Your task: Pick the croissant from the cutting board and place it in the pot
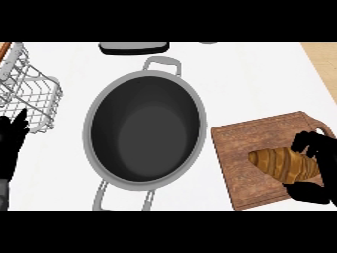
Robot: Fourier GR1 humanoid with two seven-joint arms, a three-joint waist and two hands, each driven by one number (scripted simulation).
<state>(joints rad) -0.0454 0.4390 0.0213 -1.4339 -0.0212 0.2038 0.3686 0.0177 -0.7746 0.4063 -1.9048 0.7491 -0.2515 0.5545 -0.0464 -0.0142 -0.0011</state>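
Gripping croissant (pixel 279 163) near cutting board (pixel 245 141) right edge: right hand (pixel 333 165); left hand (pixel 3 148) relaxed.

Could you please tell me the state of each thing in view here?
pot: upright, uncovered, nothing inside.
cutting board: flat on the counter, right of the pot.
croissant: over the cutting board, not in the pot.
right hand: fingers curled round the croissant.
left hand: open, resting at the view's left edge, holding nothing.
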